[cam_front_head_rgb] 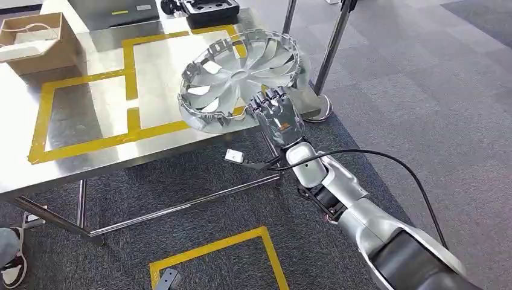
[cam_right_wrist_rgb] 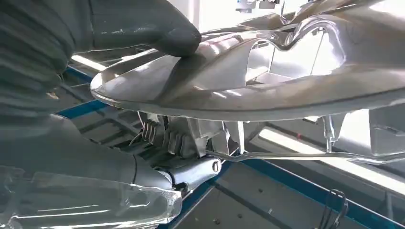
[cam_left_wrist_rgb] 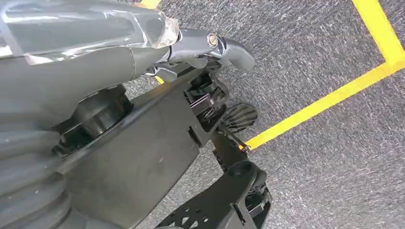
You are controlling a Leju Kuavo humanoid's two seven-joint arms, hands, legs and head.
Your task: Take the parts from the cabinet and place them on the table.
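Observation:
A silver wheel cover (cam_front_head_rgb: 241,75) with curved spokes hangs tilted above the right end of the steel table (cam_front_head_rgb: 84,157). My right hand (cam_front_head_rgb: 279,118) grips its near rim from below, the fingers (cam_front_head_rgb: 268,99) curled over the edge. In the right wrist view the thumb (cam_right_wrist_rgb: 162,28) presses on the cover's rim (cam_right_wrist_rgb: 286,90) and the fingers lie under it. My left hand (cam_left_wrist_rgb: 95,43) hangs over the grey carpet, its thumb (cam_left_wrist_rgb: 224,45) stretched out with nothing held.
Yellow tape (cam_front_head_rgb: 130,78) marks boxes on the table. A cardboard box (cam_front_head_rgb: 36,36) and a black case (cam_front_head_rgb: 211,11) sit at its far side. A metal post (cam_front_head_rgb: 329,54) stands right of the table. Yellow tape (cam_front_head_rgb: 265,248) frames the floor. A shoe (cam_front_head_rgb: 12,266) is at the lower left.

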